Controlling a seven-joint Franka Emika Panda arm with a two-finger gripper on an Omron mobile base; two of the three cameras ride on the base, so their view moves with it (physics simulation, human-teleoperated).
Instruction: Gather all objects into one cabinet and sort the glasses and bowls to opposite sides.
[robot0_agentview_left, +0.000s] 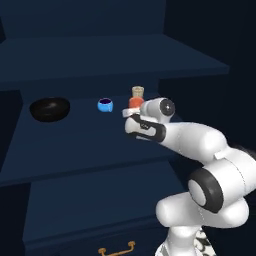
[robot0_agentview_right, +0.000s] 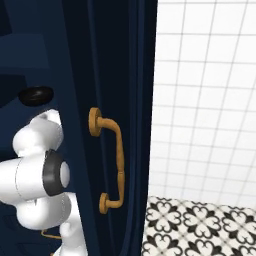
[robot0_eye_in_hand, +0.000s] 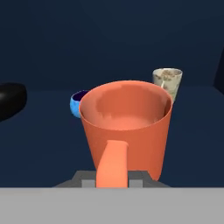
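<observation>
On the middle shelf (robot0_agentview_left: 75, 137) of the tall navy cabinet stand the black bowl (robot0_agentview_left: 49, 108) at the left, the blue cup (robot0_agentview_left: 105, 105) in the middle, and the beige cup (robot0_agentview_left: 138, 91) at the right rear. Just in front of the beige cup is the orange-red cup (robot0_agentview_left: 135, 102). My gripper (robot0_agentview_left: 131, 112) reaches in from the right and is shut on that cup's handle. In the hand view the orange-red cup (robot0_eye_in_hand: 127, 118) looms close, its handle between my gripper (robot0_eye_in_hand: 113, 179), with the beige cup (robot0_eye_in_hand: 168, 81), blue cup (robot0_eye_in_hand: 76, 103) and black bowl (robot0_eye_in_hand: 11, 100) behind. The red-filled bowl is out of view.
The cabinet's open door with a curved gold handle (robot0_agentview_right: 112, 160) stands right beside my arm. Beyond it are a white tiled wall (robot0_agentview_right: 205, 100) and patterned floor (robot0_agentview_right: 200, 230). Another shelf (robot0_agentview_left: 100, 55) hangs above, one lies below, and a gold drawer handle (robot0_agentview_left: 116, 248) sits lowest.
</observation>
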